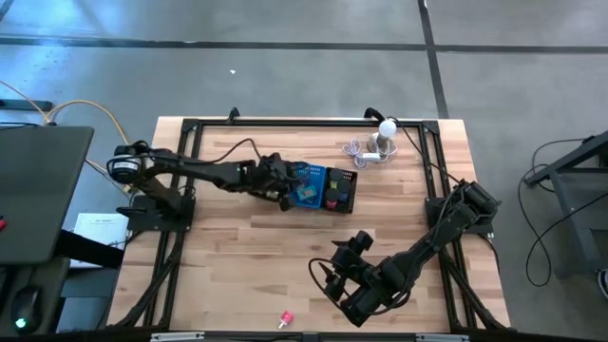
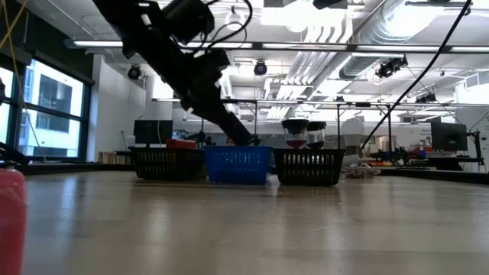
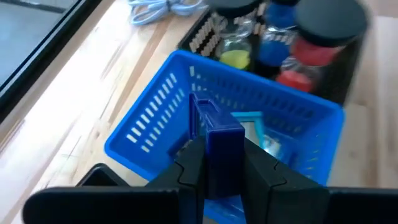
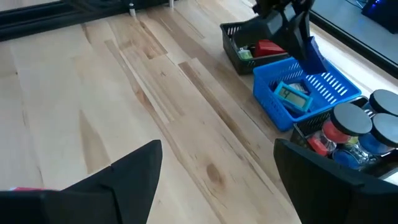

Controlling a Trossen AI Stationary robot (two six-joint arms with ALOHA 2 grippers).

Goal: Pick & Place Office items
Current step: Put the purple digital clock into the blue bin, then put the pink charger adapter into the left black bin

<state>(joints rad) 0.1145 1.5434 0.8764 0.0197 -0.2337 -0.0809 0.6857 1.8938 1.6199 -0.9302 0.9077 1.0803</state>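
My left gripper (image 1: 285,193) reaches in from the table's left and is shut on a dark blue office item (image 3: 214,134) above the blue middle section (image 3: 155,118) of the mesh tray (image 1: 347,190). A teal-and-white piece (image 4: 292,96) lies inside that section. My right gripper (image 4: 217,148) stands open over bare wood (image 1: 334,275) in the near middle of the table, touching nothing. A small pink item (image 1: 285,318) lies by the table's near edge and shows large in the low view (image 2: 11,218). My left gripper pinches the blue item's upper part (image 3: 219,171) between its two fingers. Its lower end (image 3: 204,109) sticks out past the fingertips. The fingers slant down from the table's left side. The item hangs clear above the blue section's floor.
The tray's black right section holds jars with black lids (image 3: 329,25) and red, yellow and blue contents. Its left section holds a red piece (image 4: 268,47). A white ball-topped gadget with a coiled cable (image 1: 384,136) stands at the far right. Bare wood spreads across the table's near left.
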